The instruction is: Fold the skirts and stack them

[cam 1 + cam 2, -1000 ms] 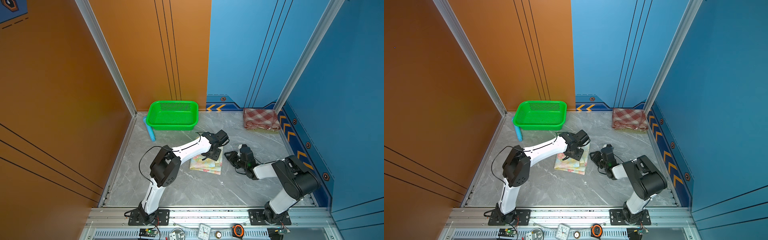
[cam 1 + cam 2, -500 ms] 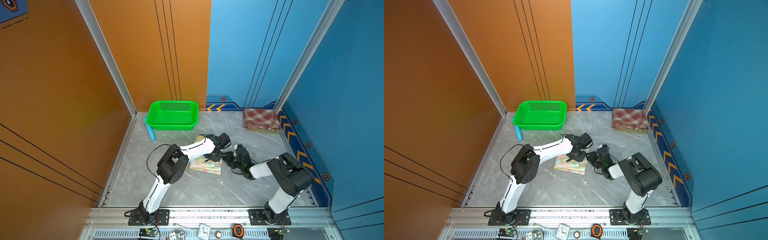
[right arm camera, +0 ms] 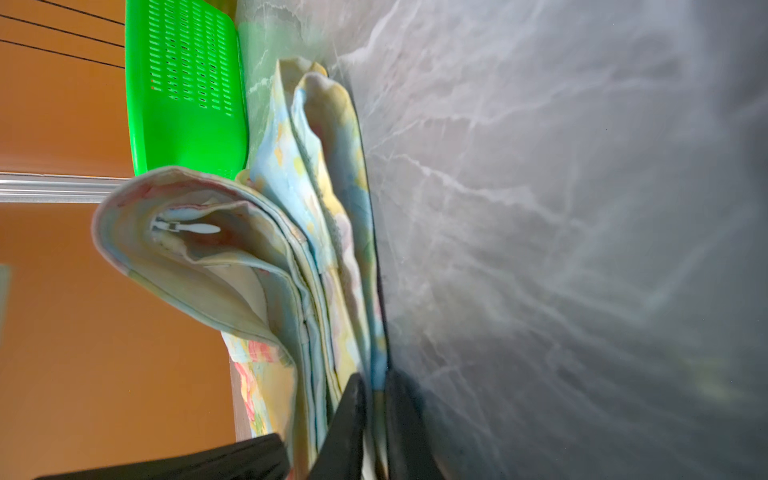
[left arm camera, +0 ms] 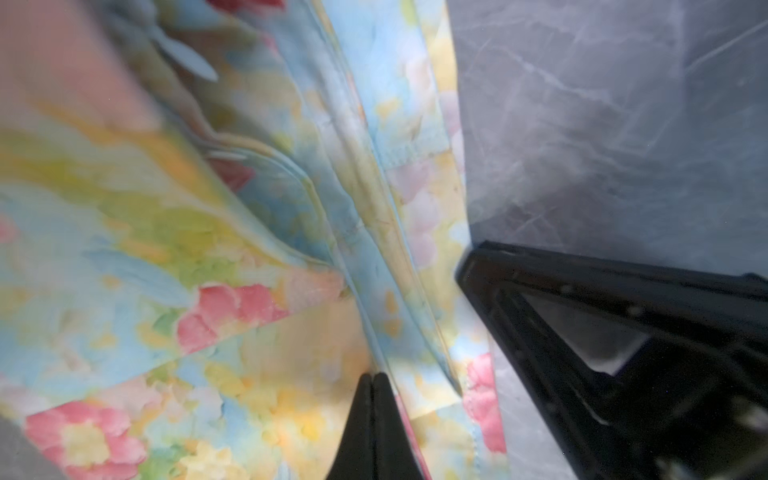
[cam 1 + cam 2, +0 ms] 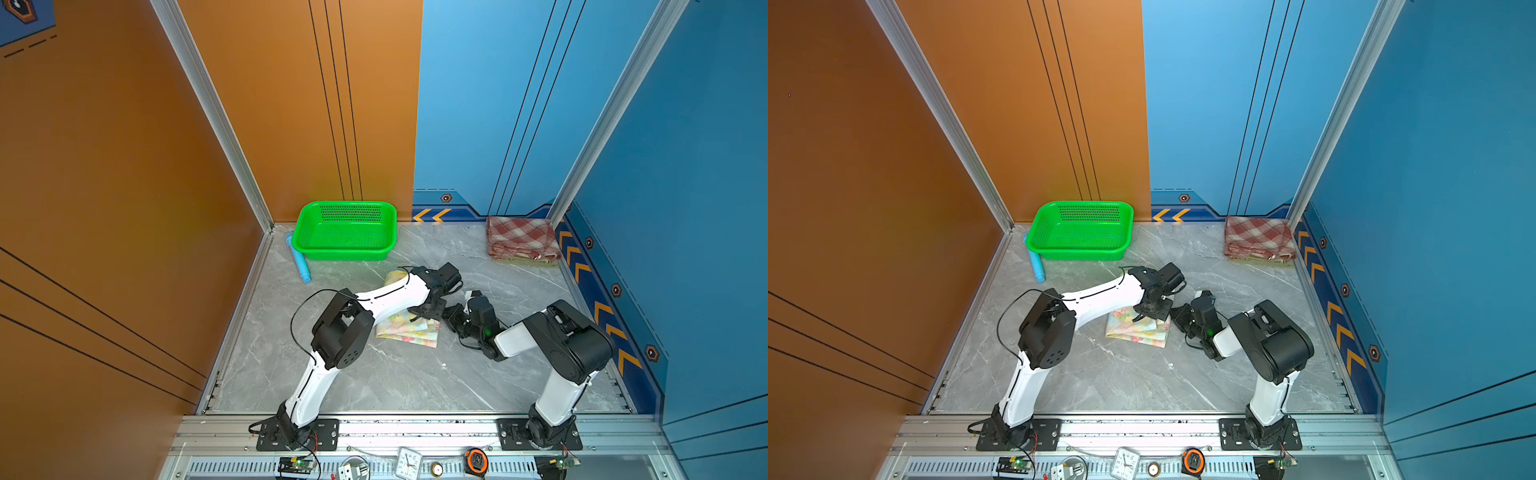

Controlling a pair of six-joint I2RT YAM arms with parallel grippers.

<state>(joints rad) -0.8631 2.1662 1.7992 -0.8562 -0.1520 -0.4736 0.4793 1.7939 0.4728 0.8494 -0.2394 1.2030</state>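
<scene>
Although both top views show the floral skirt only as a folded pad at mid-counter, the wrist views show how it is gripped. The left wrist view has the left gripper clenched, its tips pressed together at a ridge of the cloth. I cannot tell whether any fabric is nipped between them. The right wrist view shows the right gripper grasping the skirt's edge, with pale blue layers between its fingers. It also shows the stacked folds and a white zipper pull, which neither top view shows.

From above, the left arm's white forearm covers the skirt's far part. The two grippers sit close together at the skirt's right edge, left and right.

The plaid skirt lies folded in the far right corner, well apart, on the olive-green skirt, of which only a thin strip shows. That makes three skirts. One green basket stands against the back wall, with one blue tube just beside it.
</scene>
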